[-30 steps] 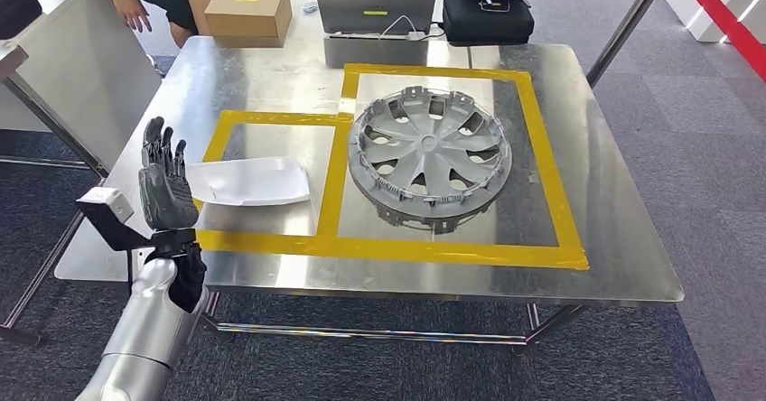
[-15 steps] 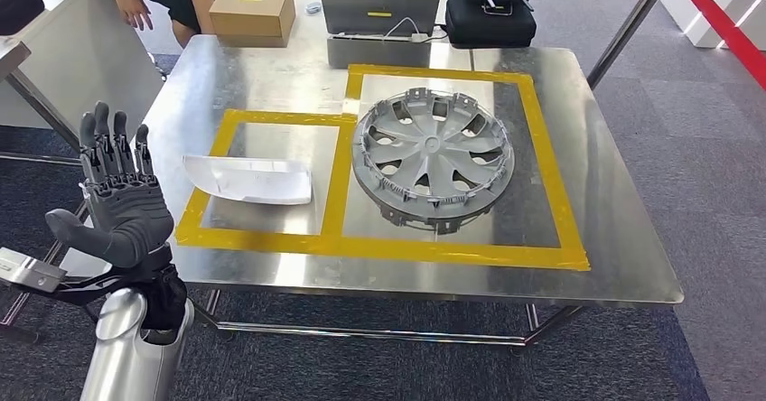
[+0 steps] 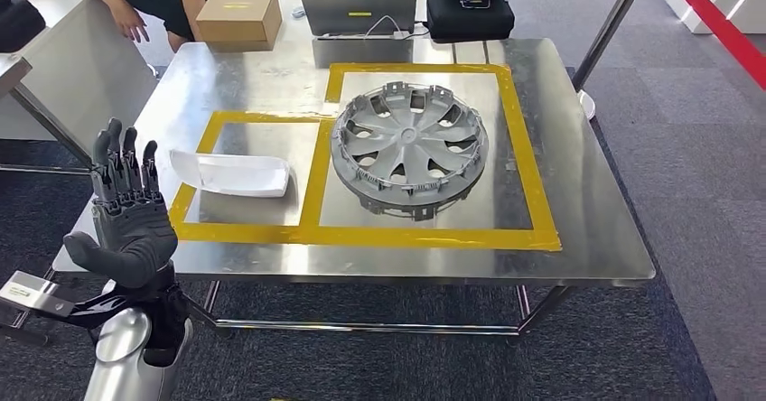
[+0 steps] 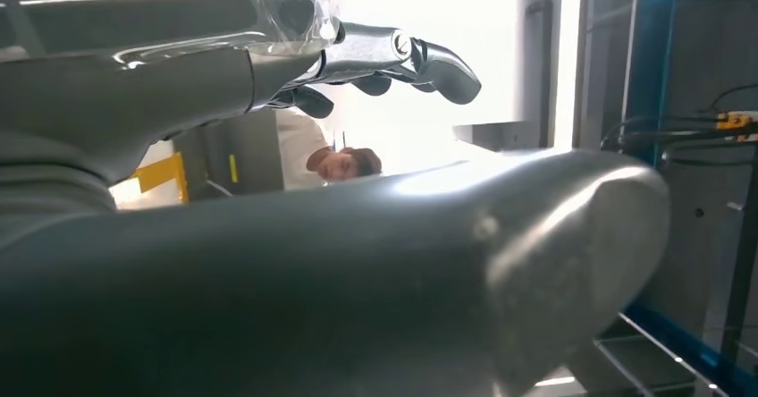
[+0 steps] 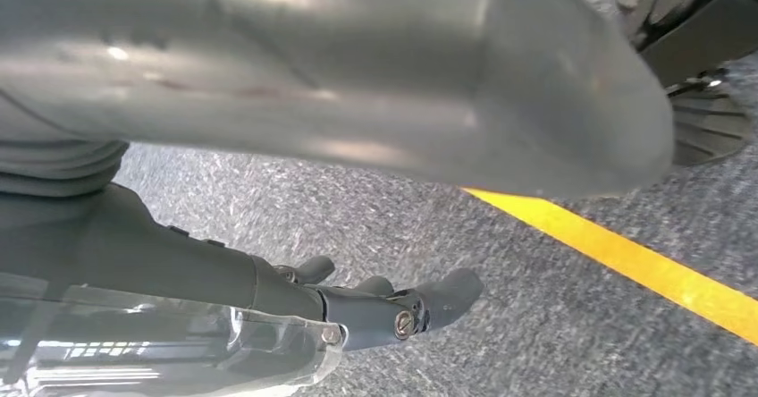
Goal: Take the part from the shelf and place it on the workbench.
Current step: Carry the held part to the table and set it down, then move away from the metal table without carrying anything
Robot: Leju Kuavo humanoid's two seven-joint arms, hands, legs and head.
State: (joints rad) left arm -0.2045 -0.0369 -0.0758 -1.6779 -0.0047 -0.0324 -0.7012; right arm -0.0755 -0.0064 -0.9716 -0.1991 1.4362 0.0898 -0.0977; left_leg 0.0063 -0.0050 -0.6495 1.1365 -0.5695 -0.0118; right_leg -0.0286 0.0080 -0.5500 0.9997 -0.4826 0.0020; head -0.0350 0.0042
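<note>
The white part (image 3: 231, 173) lies on the desk (image 3: 271, 76) beside the wheel cover (image 3: 408, 146), while the left hand (image 3: 126, 211) is spread, holding nothing, and the right hand (image 5: 357, 303) hangs empty above the floor.

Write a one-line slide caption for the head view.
Left robot hand raised open beside the workbench; white part and hubcap lie in taped squares.

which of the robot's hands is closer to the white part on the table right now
Left. The left hand is raised, open, just off the table's edge beside the white part. The right hand hangs over carpeted floor, away from it.
</note>
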